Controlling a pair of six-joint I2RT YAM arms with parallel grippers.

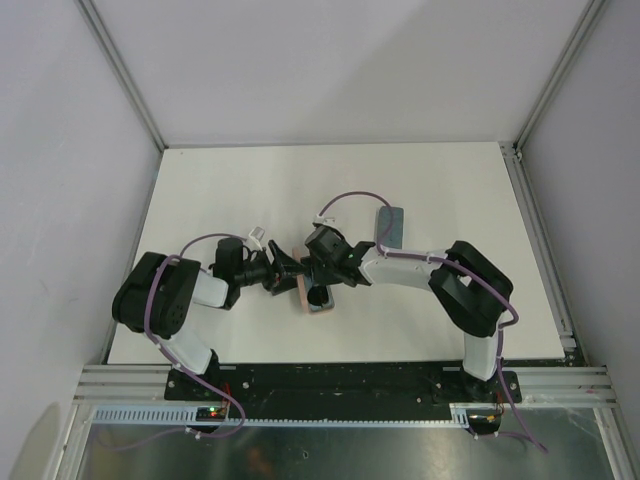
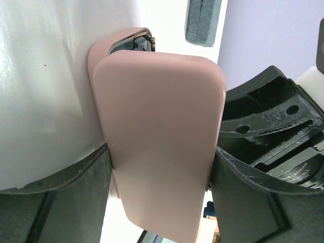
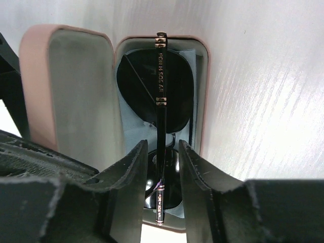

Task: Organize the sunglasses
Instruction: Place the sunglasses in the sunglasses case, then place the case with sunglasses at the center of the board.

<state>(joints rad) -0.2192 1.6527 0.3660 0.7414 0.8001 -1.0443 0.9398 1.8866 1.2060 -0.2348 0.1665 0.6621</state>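
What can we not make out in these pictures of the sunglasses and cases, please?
Top view: the pink case lies mostly under the arms, contents partly hidden.
Left wrist view: the case's lid fills the frame, hiding nearly everything inside; the blue-grey case is cut by the top edge.
Right wrist view: the right tool covers the lower lens of the black sunglasses.
Top view: the white item is too small to identify.

A pink case (image 2: 162, 142) lies open on the white surface (image 1: 250, 190), its lid standing upright. A light-blue cloth (image 3: 132, 139) lies inside its tray. A blue-grey case (image 1: 390, 225) rests well apart, behind and right of the pink case.
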